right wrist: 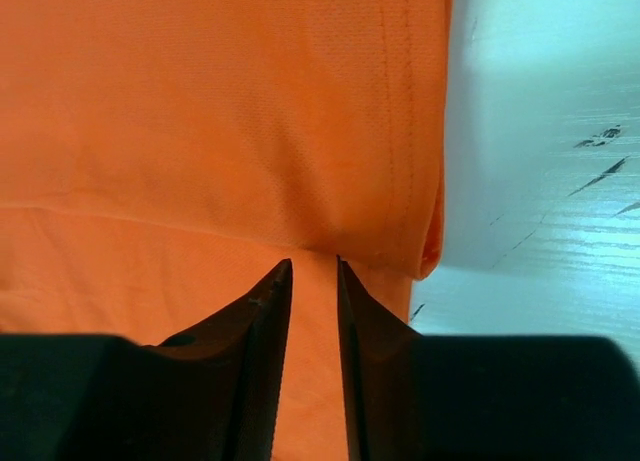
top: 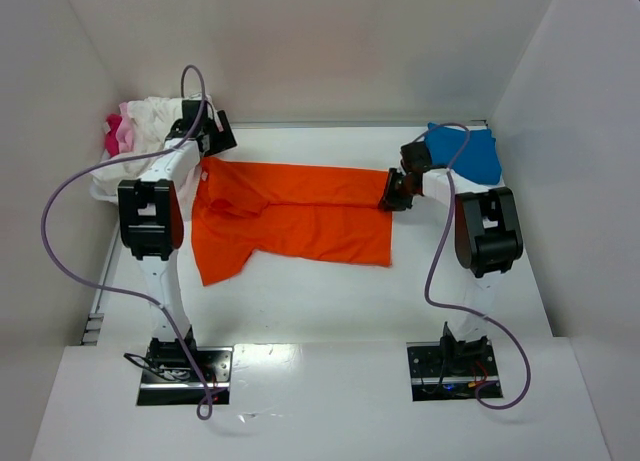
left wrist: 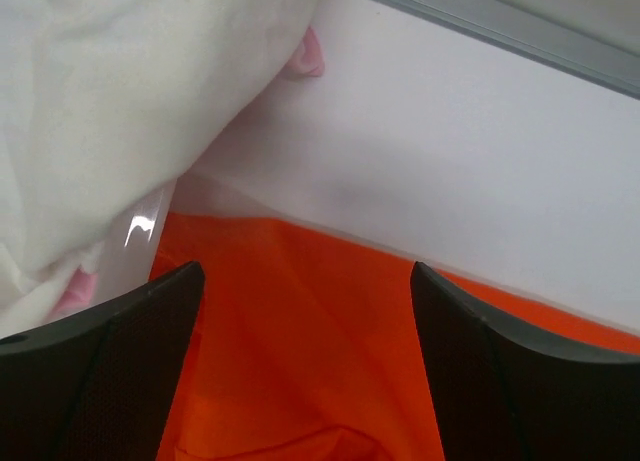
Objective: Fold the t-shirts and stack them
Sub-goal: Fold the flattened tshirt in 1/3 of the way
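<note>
Where the orange t-shirt lies spread flat across the tabletop, it spans the ground between the two arms. The left gripper hangs over the shirt's far left corner with its jaws wide apart and nothing between them. In its wrist view, orange cloth lies flat below the fingers. The white t-shirt is bunched just beyond that corner, beside the pink t-shirt. The right gripper sits at the shirt's right edge, jaws drawn to a narrow slit with orange cloth showing in the gap. Whether cloth is pinched cannot be told. A folded-over layer ends just ahead of its fingertips. The blue t-shirt rests in the far right corner, behind that arm.
</note>
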